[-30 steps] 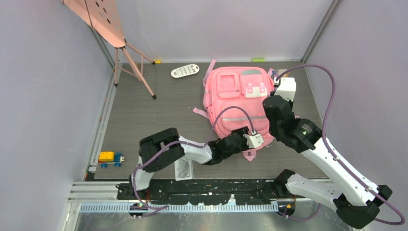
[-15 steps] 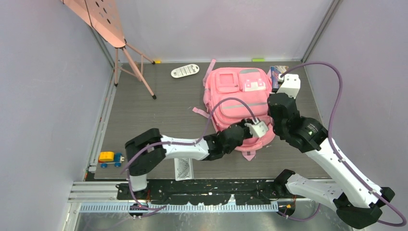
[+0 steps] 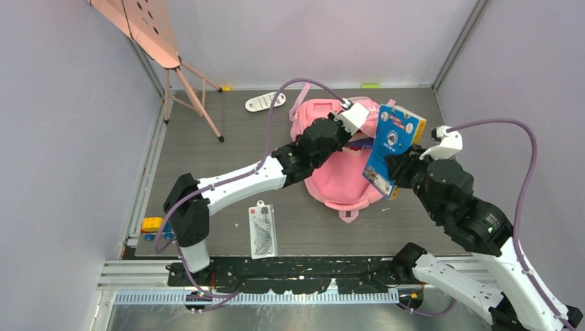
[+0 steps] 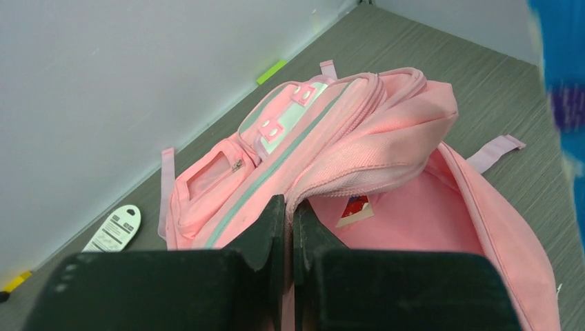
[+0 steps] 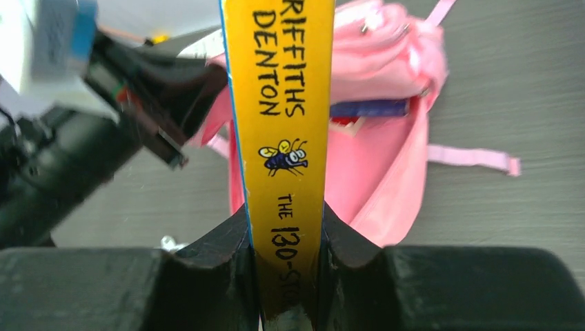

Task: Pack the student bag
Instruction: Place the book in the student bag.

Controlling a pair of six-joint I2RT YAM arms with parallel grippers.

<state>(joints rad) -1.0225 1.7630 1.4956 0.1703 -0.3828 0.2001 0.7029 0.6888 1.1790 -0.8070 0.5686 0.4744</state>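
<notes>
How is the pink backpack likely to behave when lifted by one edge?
Probably floppy: the student bag sags and folds around the edge pinched in the left hand. Likely light, since that small pinch holds its flap up. The opening would probably collapse if released.

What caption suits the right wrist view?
Yellow-spined book clamped in the right gripper, open pink backpack beyond, its flap held up by the left gripper.

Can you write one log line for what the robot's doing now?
left gripper: pinching open soft pink fabric backpack | right gripper: holding blue, yellow-spined book above it | book: not yet inside
</notes>
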